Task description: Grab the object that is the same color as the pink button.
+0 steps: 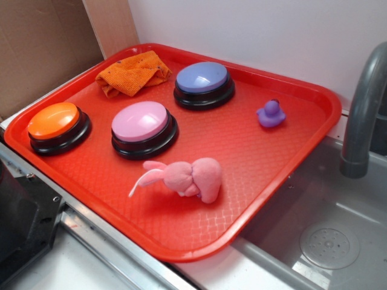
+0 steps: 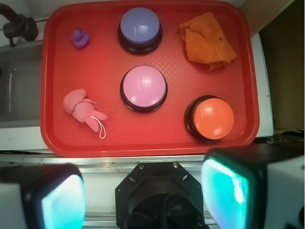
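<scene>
A small pink plush bunny point(image 1: 192, 177) point(image 2: 82, 109) lies on its side on the red tray point(image 1: 260, 151) point(image 2: 57, 71), just in front of the pink button point(image 1: 141, 121) point(image 2: 143, 86). My gripper point(image 2: 145, 195) hangs high above the tray's near edge, open, with nothing between its teal-padded fingers point(image 2: 228, 191). In the exterior view the gripper is out of frame. The bunny sits well ahead and to the left in the wrist view.
An orange button point(image 1: 54, 121) point(image 2: 211, 118), a blue-purple button point(image 1: 202, 78) point(image 2: 139, 26), a purple duck point(image 1: 270, 113) point(image 2: 80, 38) and an orange cloth point(image 1: 134, 72) point(image 2: 207, 42) share the tray. A sink point(image 1: 326, 241) with a grey faucet point(image 1: 363, 115) lies beside it.
</scene>
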